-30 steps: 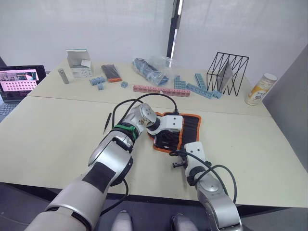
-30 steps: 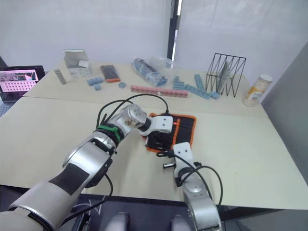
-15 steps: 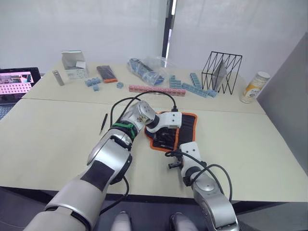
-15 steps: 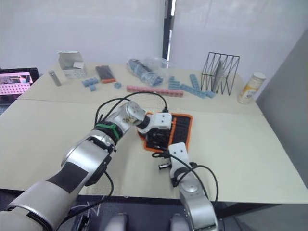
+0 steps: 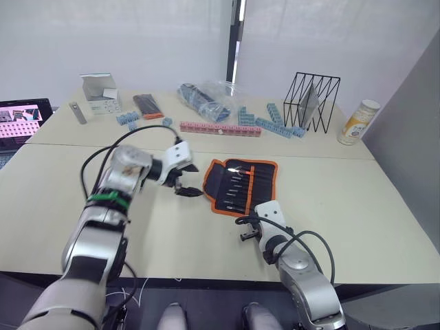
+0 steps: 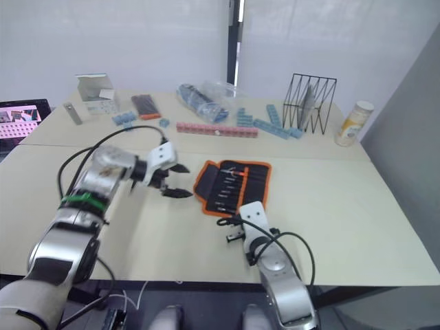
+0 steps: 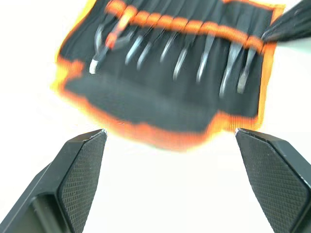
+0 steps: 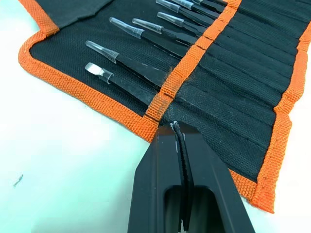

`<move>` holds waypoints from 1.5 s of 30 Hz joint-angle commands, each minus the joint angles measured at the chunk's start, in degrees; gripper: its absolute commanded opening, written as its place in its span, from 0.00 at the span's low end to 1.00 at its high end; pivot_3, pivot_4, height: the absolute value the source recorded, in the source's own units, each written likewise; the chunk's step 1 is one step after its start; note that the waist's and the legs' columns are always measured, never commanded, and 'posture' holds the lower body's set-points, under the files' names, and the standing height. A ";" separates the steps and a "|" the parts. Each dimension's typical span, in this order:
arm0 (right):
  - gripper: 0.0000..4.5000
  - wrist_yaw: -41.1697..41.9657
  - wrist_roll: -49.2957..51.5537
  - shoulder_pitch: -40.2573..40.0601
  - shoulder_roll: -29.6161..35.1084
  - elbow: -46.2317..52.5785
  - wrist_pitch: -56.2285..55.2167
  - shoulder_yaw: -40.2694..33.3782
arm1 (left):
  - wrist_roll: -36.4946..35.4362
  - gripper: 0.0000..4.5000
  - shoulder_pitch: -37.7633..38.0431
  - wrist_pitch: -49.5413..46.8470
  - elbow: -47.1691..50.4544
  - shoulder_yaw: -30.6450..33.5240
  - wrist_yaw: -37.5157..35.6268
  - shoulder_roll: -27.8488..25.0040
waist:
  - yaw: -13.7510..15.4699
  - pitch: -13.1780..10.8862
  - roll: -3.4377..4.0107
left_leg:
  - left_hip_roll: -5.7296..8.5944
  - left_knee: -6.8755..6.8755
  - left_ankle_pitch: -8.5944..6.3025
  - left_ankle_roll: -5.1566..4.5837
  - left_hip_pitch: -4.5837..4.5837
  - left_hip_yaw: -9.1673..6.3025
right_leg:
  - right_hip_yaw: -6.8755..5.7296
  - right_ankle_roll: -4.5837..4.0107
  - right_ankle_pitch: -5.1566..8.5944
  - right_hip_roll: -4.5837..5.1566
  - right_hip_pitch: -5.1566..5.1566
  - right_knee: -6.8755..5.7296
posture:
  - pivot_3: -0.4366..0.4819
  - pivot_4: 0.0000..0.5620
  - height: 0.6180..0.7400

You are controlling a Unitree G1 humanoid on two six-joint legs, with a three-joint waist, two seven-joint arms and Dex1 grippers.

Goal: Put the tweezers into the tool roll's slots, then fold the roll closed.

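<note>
No readable text, label or number on anything here

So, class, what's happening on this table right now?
A two-armed robot is packing tweezers into a black and orange tool roll, which lies open and flat on the table. Several tweezers already sit in its slots. The left pincer hovers open beside the roll, holding nothing. The right pincer is shut, its tip at the roll's near edge. The roll is not yet folded.
</note>
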State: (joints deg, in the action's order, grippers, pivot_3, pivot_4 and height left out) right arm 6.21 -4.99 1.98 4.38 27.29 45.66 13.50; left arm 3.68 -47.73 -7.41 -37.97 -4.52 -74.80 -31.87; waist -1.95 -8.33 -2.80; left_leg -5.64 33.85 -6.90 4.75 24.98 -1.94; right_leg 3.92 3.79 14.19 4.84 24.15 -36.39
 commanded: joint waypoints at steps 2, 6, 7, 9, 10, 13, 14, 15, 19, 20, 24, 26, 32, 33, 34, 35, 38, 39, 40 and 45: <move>0.00 0.57 0.54 -1.21 2.36 0.82 1.16 -3.84 | -8.01 1.00 12.26 -10.64 20.50 10.30 5.97 -4.58 | 0.25 -0.03 0.04 | 0.00 0.00 0.00 0.00 0.02 0.01 | 0.02 -0.01 0.00 0.00 0.00 0.02 | 0.48 0.27 1.00; 0.00 1.59 1.54 -1.03 3.77 2.68 -0.05 -5.42 | -13.06 1.00 25.33 -18.13 33.11 20.12 12.34 -7.36 | 0.96 -0.07 0.10 | -0.03 -0.01 -0.02 0.03 0.02 0.02 | 0.01 -0.02 0.00 0.00 0.05 0.04 | 0.48 0.27 1.00; 0.00 1.83 1.91 -0.90 4.04 2.89 -0.46 -5.89 | -14.58 1.00 28.39 -19.92 35.90 22.72 13.65 -7.64 | 1.03 -0.09 0.14 | -0.03 -0.01 -0.07 0.11 0.02 0.03 | 0.02 -0.03 0.00 0.00 0.06 0.08 | 0.48 0.27 1.00; 0.00 2.31 2.60 -0.20 4.47 2.71 -1.09 -6.69 | -16.60 1.00 35.03 -21.36 40.88 27.77 16.30 -7.82 | 0.92 -0.12 0.19 | -0.09 -0.01 -0.27 0.43 0.02 0.11 | 0.02 -0.07 -0.02 0.00 0.08 0.16 | 0.48 0.27 1.00; 0.00 2.53 2.83 0.22 4.60 2.32 -1.38 -6.95 | -17.51 1.00 37.73 -21.77 42.77 29.92 17.53 -7.57 | 0.91 -0.14 0.20 | -0.11 -0.01 -0.28 0.43 0.01 0.13 | 0.02 -0.07 -0.03 0.00 0.09 0.16 | 0.48 0.27 1.00; 0.00 2.75 2.92 2.31 4.68 -1.22 -3.13 -6.93 | -19.36 1.00 46.35 -22.01 47.37 36.16 22.02 -5.62 | 0.84 -0.16 0.23 | -0.13 -0.02 -0.29 0.46 0.00 0.15 | 0.01 -0.08 -0.03 0.00 0.12 0.21 | 0.48 0.27 1.00; 0.00 2.79 2.97 2.68 4.77 -2.17 -3.69 -6.92 | -19.86 1.00 48.21 -21.92 48.48 37.17 23.26 -5.08 | 0.82 -0.16 0.23 | -0.16 -0.02 -0.30 0.47 -0.02 0.20 | 0.01 -0.11 -0.05 0.01 0.12 0.24 | 0.48 0.27 1.00; 0.00 2.84 3.08 3.22 4.67 -3.43 -4.39 -6.83 | -20.19 1.00 50.39 -21.76 49.71 38.31 24.49 -4.35 | 0.86 -0.16 0.22 | -0.17 -0.02 -0.30 0.47 -0.03 0.21 | 0.01 -0.11 -0.05 0.01 0.13 0.25 | 0.48 0.27 1.00; 0.00 3.34 3.24 4.63 4.62 -7.29 -6.49 -6.10 | -22.22 1.00 56.33 -22.66 54.75 41.65 29.47 -1.74 | 0.91 -0.17 0.23 | -0.19 -0.03 -0.31 0.49 -0.05 0.23 | 0.01 -0.13 -0.05 0.01 0.13 0.33 | 0.48 0.27 1.00; 0.00 3.59 3.30 4.87 4.58 -8.11 -6.61 -5.79 | -22.61 1.00 58.02 -22.95 56.22 42.33 30.32 -1.09 | 0.91 -0.17 0.23 | -0.20 -0.03 -0.32 0.49 -0.05 0.23 | 0.01 -0.13 -0.05 0.01 0.13 0.33 | 0.48 0.27 1.00; 0.00 4.34 3.22 5.08 4.68 -10.00 -6.81 -4.85 | -24.30 1.00 61.39 -24.25 59.55 43.08 33.24 -0.19 | 0.33 -0.19 0.26 | -0.25 -0.04 -0.34 0.54 -0.19 0.27 | 0.01 -0.16 -0.06 0.01 0.19 0.40 | 0.48 0.27 1.00; 0.00 4.50 3.25 4.82 4.62 -10.47 -6.59 -4.45 | -25.07 1.00 61.58 -24.95 60.07 42.70 34.48 -0.22 | 0.19 -0.21 0.29 | -0.26 -0.05 -0.36 0.56 -0.32 0.28 | 0.01 -0.18 -0.04 0.01 0.17 0.42 | 0.48 0.27 1.00; 0.00 4.33 2.99 3.98 3.97 -12.01 -6.52 -2.85 | -26.24 1.00 56.96 -29.02 58.96 38.25 39.91 0.36 | -0.32 -0.14 0.18 | -0.26 -0.05 -0.37 0.57 -0.34 0.27 | 0.01 -0.21 -0.03 0.01 0.14 0.47 | 0.48 0.27 1.00; 0.00 4.20 2.72 3.69 3.85 -12.37 -6.69 -2.39 | -25.77 1.00 55.02 -29.88 57.78 36.45 41.28 0.71 | -0.38 -0.12 0.15 | -0.26 -0.05 -0.37 0.57 -0.34 0.27 | 0.01 -0.21 -0.04 0.01 0.14 0.48 | 0.48 0.27 1.00; 0.00 4.10 2.51 3.49 3.74 -12.64 -6.83 -2.07 | -25.45 1.00 53.65 -30.46 56.89 35.15 42.26 0.87 | -0.41 -0.12 0.15 | -0.26 -0.05 -0.37 0.57 -0.34 0.27 | 0.01 -0.21 -0.04 0.01 0.13 0.48 | 0.48 0.27 1.00; 0.00 3.95 2.24 3.33 3.69 -12.85 -7.02 -1.73 | -24.98 1.00 52.12 -30.85 55.71 33.85 43.33 1.09 | -0.50 -0.11 0.12 | -0.26 -0.05 -0.37 0.57 -0.38 0.28 | 0.01 -0.21 -0.04 0.01 0.11 0.49 | 0.48 0.27 1.00; 0.00 3.63 2.12 2.77 3.12 -11.82 -6.62 -1.43 | -22.37 1.00 45.65 -30.77 49.38 28.99 47.67 2.68 | -0.75 -0.07 0.07 | -0.26 -0.08 -0.36 0.57 -0.42 0.28 | 0.01 -0.21 -0.04 0.00 0.10 0.47 | 0.48 0.27 1.00; 0.00 3.62 2.09 2.69 2.93 -11.45 -6.49 -1.44 | -21.25 1.00 43.35 -30.60 46.88 27.25 49.02 3.12 | -0.79 -0.06 0.04 | -0.26 -0.09 -0.36 0.57 -0.43 0.28 | 0.01 -0.21 -0.04 -0.01 0.10 0.47 | 0.48 0.27 1.00; 0.00 3.62 1.98 2.68 2.85 -11.15 -6.39 -1.36 | -20.11 1.00 41.17 -30.34 44.39 25.43 50.09 3.46 | -0.65 -0.05 0.02 | -0.26 -0.11 -0.37 0.57 -0.43 0.28 | 0.01 -0.21 -0.04 -0.02 0.08 0.47 | 0.48 0.27 1.00; 0.00 3.43 1.64 2.85 2.72 -10.28 -6.14 -1.52 | -15.64 1.00 31.67 -28.13 32.68 20.04 55.50 6.05 | -0.42 0.08 -0.02 | -0.26 -0.12 -0.36 0.57 -0.62 0.28 | 0.01 -0.20 -0.05 -0.05 -0.06 0.46 | 0.48 0.27 1.00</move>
State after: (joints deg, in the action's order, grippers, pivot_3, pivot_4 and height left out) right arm 9.00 -3.70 5.91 7.35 18.58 37.58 10.46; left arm -13.60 -14.89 -36.07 -1.41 17.48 -21.20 -26.57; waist -2.37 -8.25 -2.83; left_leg -5.89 33.74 -7.27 5.32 24.33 -1.66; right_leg 3.94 3.59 14.14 4.80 24.08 -35.93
